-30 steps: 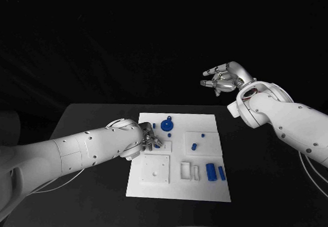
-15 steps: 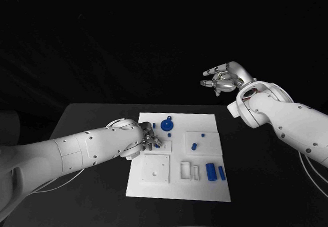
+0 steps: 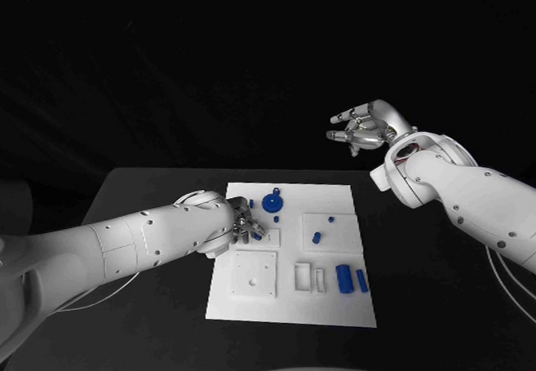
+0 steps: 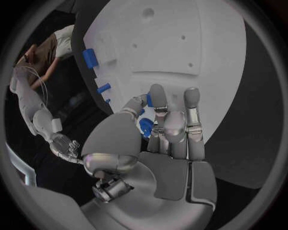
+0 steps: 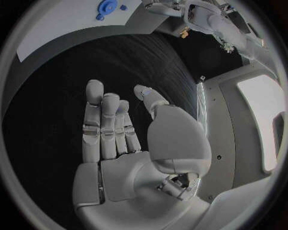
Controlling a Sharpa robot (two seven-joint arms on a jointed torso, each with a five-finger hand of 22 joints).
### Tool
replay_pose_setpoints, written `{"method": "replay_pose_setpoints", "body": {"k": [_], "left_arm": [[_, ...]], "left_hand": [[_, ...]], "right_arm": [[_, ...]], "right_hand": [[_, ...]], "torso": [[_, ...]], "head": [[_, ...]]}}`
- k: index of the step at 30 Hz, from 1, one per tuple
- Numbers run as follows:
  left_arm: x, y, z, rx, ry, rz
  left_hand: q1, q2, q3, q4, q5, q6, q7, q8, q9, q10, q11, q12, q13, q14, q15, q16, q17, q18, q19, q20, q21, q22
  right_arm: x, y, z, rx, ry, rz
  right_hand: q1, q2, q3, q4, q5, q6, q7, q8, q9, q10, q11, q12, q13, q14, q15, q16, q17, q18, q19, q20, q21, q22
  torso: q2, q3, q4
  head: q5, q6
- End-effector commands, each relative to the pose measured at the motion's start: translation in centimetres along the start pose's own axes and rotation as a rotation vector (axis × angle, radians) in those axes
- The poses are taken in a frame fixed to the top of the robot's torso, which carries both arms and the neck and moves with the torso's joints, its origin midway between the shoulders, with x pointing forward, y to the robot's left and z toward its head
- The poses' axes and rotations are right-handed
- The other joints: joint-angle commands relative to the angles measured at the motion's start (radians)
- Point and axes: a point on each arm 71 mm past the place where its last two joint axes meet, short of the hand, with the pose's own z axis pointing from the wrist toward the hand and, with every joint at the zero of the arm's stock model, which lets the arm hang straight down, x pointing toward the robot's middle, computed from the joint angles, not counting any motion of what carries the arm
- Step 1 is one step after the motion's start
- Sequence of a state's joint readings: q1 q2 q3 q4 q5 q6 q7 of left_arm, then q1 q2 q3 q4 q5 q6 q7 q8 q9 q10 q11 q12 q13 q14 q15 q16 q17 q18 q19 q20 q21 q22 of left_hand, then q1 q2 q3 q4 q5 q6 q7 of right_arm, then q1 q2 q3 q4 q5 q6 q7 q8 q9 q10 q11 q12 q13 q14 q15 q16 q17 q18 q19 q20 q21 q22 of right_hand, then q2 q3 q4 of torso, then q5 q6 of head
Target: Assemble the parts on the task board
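Resting low over the board's [image 3: 298, 307] left edge, left hand [image 3: 244, 228], fingers bent down onto a small blue part [image 4: 146, 127] tucked between thumb and fingers; seen from the left wrist, touching that part, though cannot tell whether pinched or merely pressed against the board [image 4: 180, 43]. Just beside the hand toward the board's far end, a round blue part with a knob [image 3: 273, 205], and a tiny blue piece [image 3: 251, 206] close to the fingertips. Farther across the board, two small blue pieces [image 3: 318, 237] on a raised white square, well apart from the hand. Near the front edge, two upright blue blocks [image 3: 345, 279] side by side next to white slotted frames, also well apart from either hand. Between them and the left hand, a white square plate [image 3: 255, 276] with small holes.

Raised high beyond the table's [image 3: 151, 189] far right corner, right hand [image 3: 362, 127], well clear of the board, fingers apart and loosely curved, palm bare, holding nothing; from the right wrist, fingers [image 5: 99, 120] extended together with thumb set aside, round blue part [image 5: 107, 7] far off on the board.
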State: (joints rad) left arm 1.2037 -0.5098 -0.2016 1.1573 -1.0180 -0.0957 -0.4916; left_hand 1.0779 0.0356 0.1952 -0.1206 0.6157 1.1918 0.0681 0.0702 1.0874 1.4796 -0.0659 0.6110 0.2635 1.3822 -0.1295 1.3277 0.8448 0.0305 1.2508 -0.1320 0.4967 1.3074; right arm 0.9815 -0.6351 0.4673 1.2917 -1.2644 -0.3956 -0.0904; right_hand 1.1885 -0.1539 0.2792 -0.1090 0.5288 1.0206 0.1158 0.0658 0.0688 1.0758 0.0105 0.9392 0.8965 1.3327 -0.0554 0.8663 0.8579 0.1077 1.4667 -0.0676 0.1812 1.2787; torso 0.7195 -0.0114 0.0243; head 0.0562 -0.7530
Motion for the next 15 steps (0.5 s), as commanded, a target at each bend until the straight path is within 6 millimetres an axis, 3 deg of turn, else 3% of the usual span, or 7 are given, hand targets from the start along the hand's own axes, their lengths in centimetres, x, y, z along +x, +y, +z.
{"method": "replay_pose_setpoints", "body": {"k": [1,15], "left_arm": [[0.82,0.16,0.19,-0.024,0.05,0.033],[1.1,-0.34,0.36,-0.027,0.091,0.1]], "left_hand": [[0.032,0.018,0.032,-0.031,-0.012,0.177,-0.124,-0.001,0.126,0.036,-0.021,0.005,-0.002,-0.001,0.002,-0.003,-0.004,0.007,0.0,0.006,0.003,0.019],[0.044,0.017,0.03,-0.032,-0.022,0.175,-0.123,-0.001,0.127,0.036,-0.021,0.003,-0.002,-0.003,0.004,-0.003,-0.002,0.006,-0.002,0.007,0.002,0.019]], "right_arm": [[0.17,0.06,-0.01,-0.007,0.013,-0.01],[0.38,0.07,0.0,-0.007,0.017,-0.007]], "right_hand": [[-0.007,0.003,0.007,0.0,0.003,0.007,-0.003,-0.003,0.0,0.0,-0.002,-0.003,0.0,-0.004,-0.001,0.0,-0.001,0.015,0.028,-0.007,-0.003,0.001],[-0.008,0.003,0.008,0.0,0.006,0.007,-0.002,-0.003,0.0,-0.001,-0.002,-0.003,0.0,-0.004,-0.001,0.0,-0.001,0.015,0.028,-0.007,-0.003,0.002]], "torso": [[-0.001,0.0005,-0.001],[0.0,0.0002,-0.0009]], "head": [[0.0,-0.002],[-0.007,-0.005]]}}
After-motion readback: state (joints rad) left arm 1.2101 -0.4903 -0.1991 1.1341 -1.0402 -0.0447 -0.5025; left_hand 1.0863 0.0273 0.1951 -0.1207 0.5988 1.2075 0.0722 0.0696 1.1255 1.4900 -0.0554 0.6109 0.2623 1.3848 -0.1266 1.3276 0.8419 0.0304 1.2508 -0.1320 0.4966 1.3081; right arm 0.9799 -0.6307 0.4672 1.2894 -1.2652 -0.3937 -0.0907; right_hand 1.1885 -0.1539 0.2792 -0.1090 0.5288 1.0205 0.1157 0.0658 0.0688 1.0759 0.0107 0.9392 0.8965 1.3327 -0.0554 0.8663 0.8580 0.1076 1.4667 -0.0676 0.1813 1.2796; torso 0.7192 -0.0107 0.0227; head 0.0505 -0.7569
